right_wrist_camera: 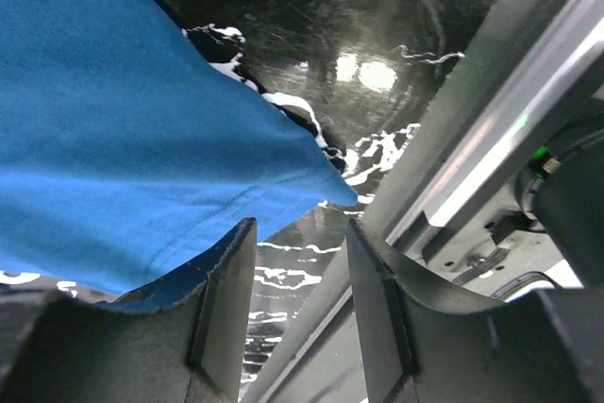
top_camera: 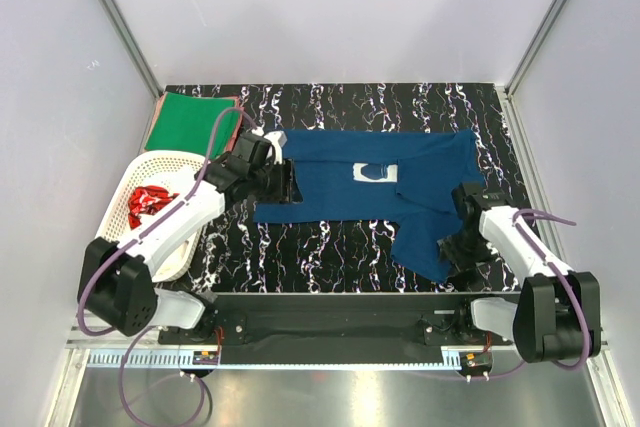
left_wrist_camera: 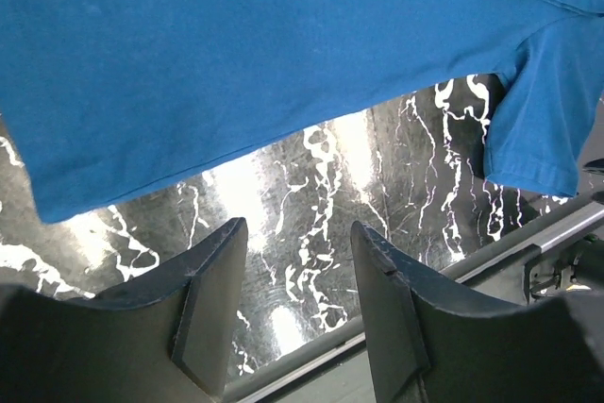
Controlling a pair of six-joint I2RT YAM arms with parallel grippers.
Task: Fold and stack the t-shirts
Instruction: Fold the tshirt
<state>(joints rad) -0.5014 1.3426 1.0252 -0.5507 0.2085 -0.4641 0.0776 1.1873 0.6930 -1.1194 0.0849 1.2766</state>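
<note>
Seen from above, the blue t-shirt (top_camera: 360, 182) covers the middle of the table (top_camera: 330, 242), one sleeve trailing toward 5 o'clock. Bare marble strips run along 12 o'clock and along 6 o'clock, the latter bounded by the black base bar (top_camera: 330, 302). The white basket (top_camera: 150, 162) blocks 9 o'clock, and the green t-shirt (top_camera: 185, 119) fills 10 o'clock. The left gripper (left_wrist_camera: 299, 226) and the right gripper (right_wrist_camera: 300, 224) stand at the cloth's edges, jaws apart over bare table.

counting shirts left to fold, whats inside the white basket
A crumpled red t-shirt with white print lies in the white basket. The left arm crosses over it, hiding part of the inside; anything beneath the red cloth cannot be seen.
</note>
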